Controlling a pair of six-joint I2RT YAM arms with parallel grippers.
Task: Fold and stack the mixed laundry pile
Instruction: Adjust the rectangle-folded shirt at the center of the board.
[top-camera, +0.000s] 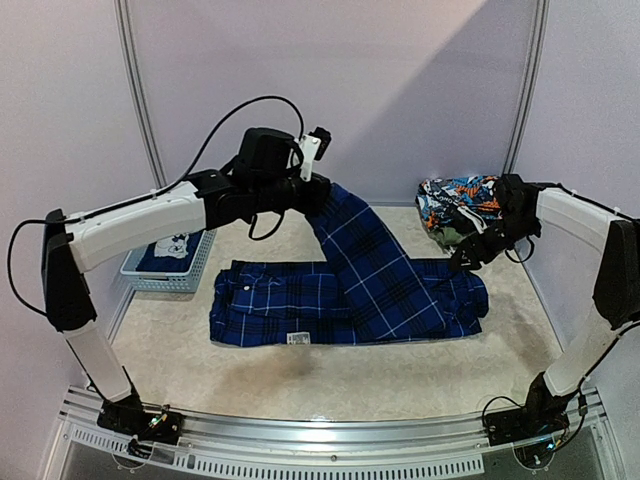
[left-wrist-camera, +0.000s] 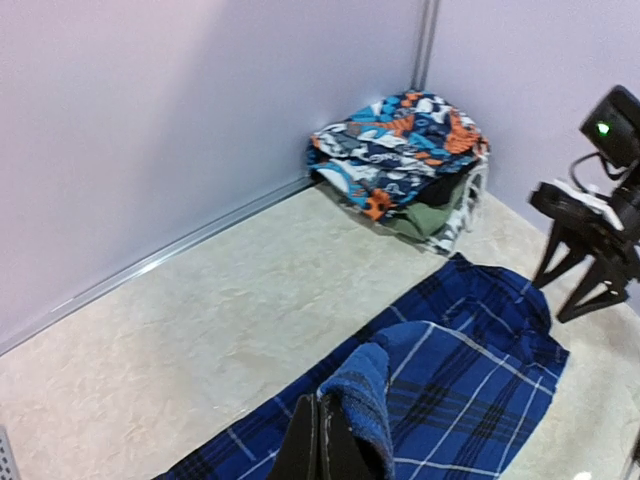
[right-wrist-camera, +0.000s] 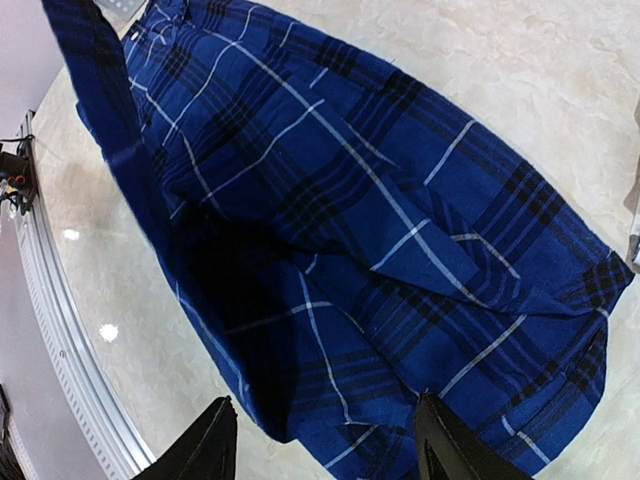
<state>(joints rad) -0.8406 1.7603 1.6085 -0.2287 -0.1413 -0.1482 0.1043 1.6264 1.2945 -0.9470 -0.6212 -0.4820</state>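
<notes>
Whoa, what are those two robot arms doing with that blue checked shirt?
They are folding laundry. The left gripper is pinching part of the blue plaid shirt and holding it up off the table, with the rest lying flat. The right gripper hangs open over the shirt's other end. A heap of crumpled clothes sits in the back corner.

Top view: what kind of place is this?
Probably a robot lab booth: plain walls box in a table, two robot arms are bolted to its near edge, and a plaid shirt is out for folding.
</notes>
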